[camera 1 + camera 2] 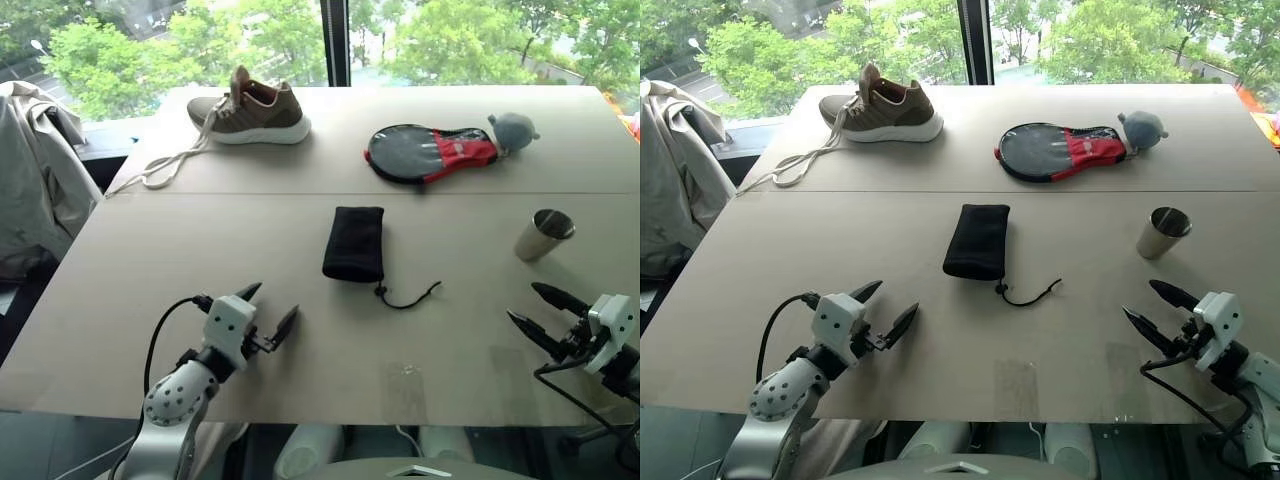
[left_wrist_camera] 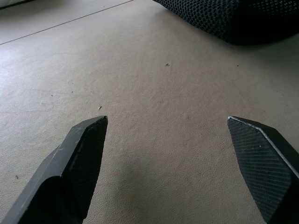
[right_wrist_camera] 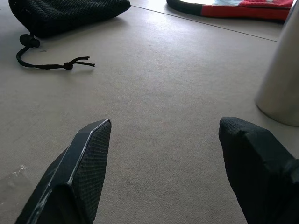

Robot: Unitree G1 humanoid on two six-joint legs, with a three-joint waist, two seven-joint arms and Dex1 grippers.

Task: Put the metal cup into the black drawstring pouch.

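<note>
Metal cup (image 1: 543,234) upright, beyond right gripper (image 1: 537,309).

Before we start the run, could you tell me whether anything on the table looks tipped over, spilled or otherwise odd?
Nothing serious stands out. The metal cup stands upright, the black drawstring pouch lies flat with its cord loose toward the robot. The only untidy thing is the shoe, whose untied laces trail to the table's left edge.

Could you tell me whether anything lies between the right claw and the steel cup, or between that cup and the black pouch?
Nothing visible does. Bare tabletop separates the open right claw from the upright silvery steel cup, and likewise the cup from the flat black fabric drawstring pouch, whose cord trails toward the robot.
</note>
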